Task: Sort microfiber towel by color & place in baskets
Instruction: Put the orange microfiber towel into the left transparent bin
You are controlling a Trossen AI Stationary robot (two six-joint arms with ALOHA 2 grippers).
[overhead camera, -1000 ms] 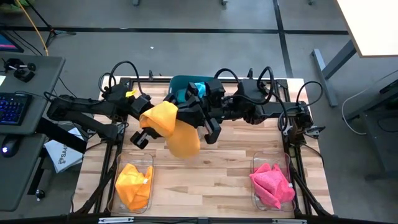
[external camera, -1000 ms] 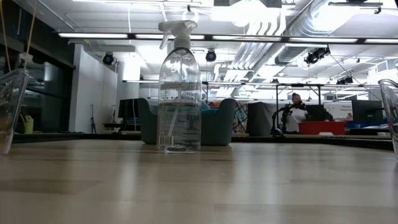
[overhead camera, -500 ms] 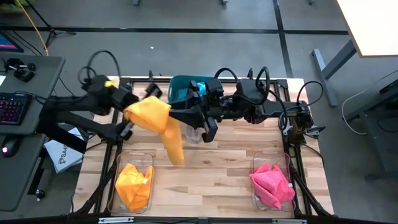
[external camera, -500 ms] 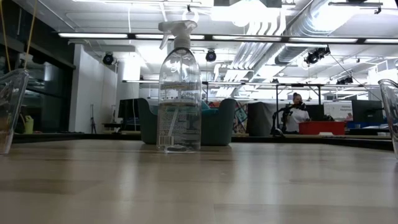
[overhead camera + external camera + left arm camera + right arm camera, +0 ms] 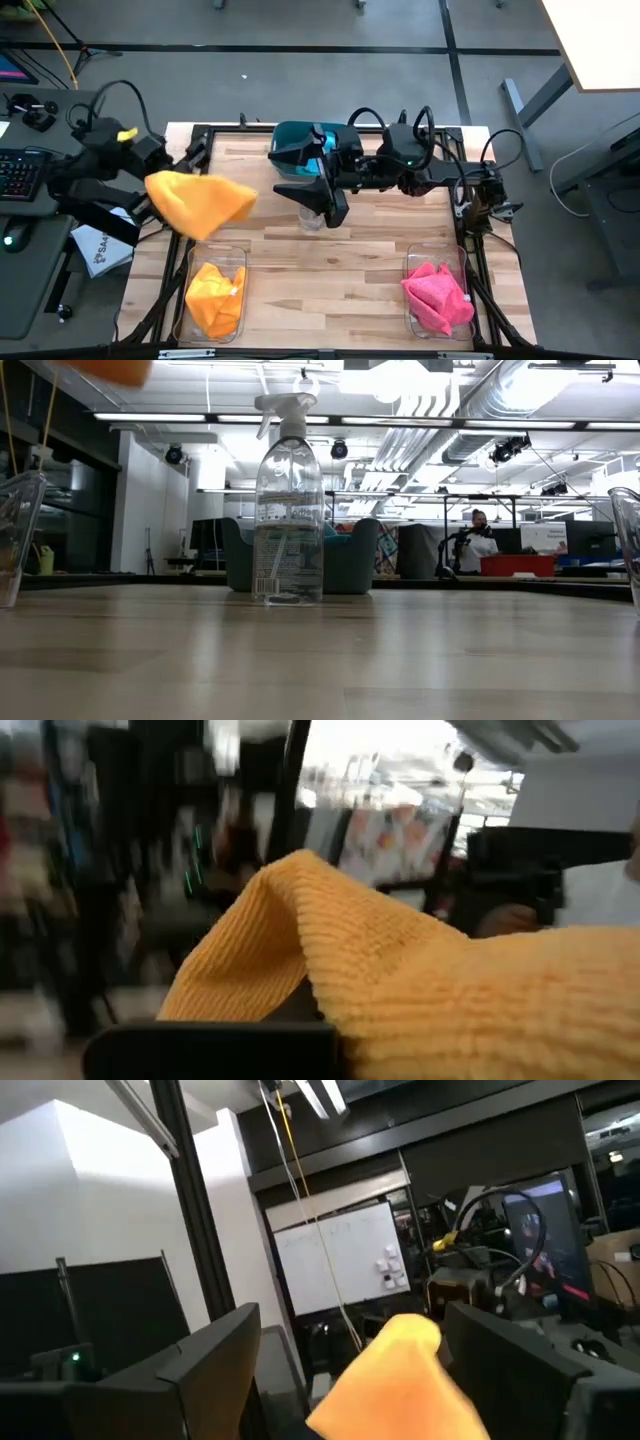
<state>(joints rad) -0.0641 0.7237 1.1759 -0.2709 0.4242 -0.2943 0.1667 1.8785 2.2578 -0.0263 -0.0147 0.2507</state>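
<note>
From above, the left gripper (image 5: 150, 190) holds its jaws clamped on a crumpled yellow microfiber towel (image 5: 200, 202) above the wooden tabletop's (image 5: 330, 265) left edge, near the clear plastic basket (image 5: 216, 288) holding another yellow towel. The right gripper (image 5: 322, 195) hovers over the middle beside the dark teal tub (image 5: 290, 140), jaws apart. The left wrist view fills with the yellow towel's ribbed cloth.

**Colours on the table, quick rundown**

Towel held up by the left arm (image 5: 197, 200) was orange-yellow w/ a ribbed weave. Left clear basket (image 5: 186, 268) had another orange-yellow towel (image 5: 214, 298) in it. Right clear basket (image 5: 412, 262) held a pink towel (image 5: 437, 297). Back tub (image 5: 290, 137) was dark teal. Spray bottle (image 5: 289, 500) clear. Table (image 5: 340, 260) light wood planks. Arms dark/black.
</note>
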